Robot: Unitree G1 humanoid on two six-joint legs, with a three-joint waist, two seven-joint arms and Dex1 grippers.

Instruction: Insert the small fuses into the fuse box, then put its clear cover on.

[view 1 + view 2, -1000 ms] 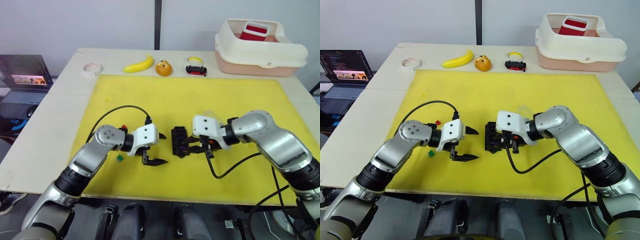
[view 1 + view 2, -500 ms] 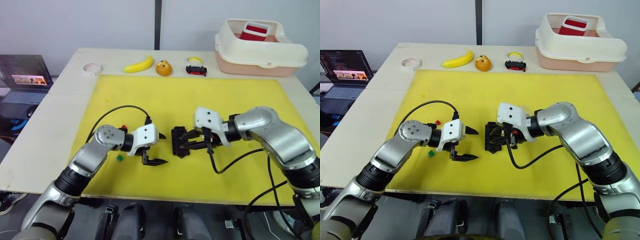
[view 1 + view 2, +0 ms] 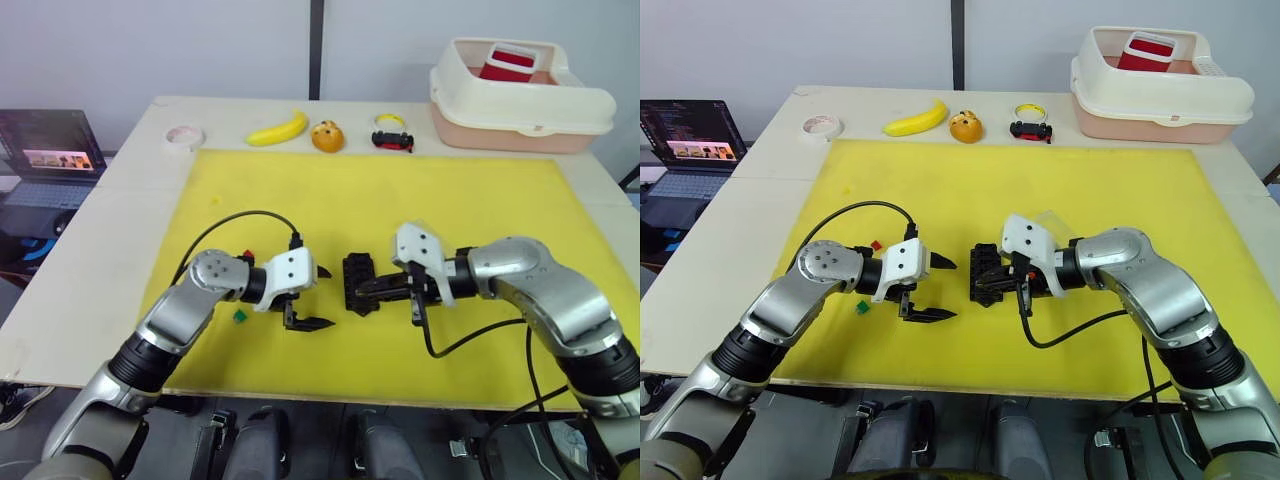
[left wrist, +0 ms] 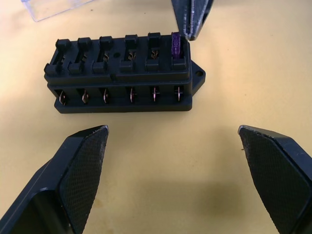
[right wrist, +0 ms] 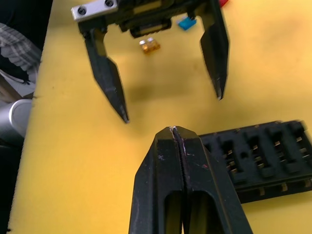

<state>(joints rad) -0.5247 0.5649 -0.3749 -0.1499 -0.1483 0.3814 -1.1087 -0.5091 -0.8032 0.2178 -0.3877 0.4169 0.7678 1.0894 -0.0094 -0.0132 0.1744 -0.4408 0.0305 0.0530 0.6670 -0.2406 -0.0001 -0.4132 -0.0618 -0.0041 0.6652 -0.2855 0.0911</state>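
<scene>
Evidently the right gripper (image 4: 191, 19) has its jaws pressed together, their tip at the purple fuse (image 4: 176, 46) in the end slot of the fuse box (image 4: 124, 75), likely pushing it home. The left gripper (image 3: 312, 298) waits just beside the box with jaws wide and empty. Loose fuses, amber (image 5: 150, 46) and blue (image 5: 186, 22), lie behind it on the yellow mat (image 3: 380, 200); the clear cover (image 4: 51, 7) rests just beyond the box.
</scene>
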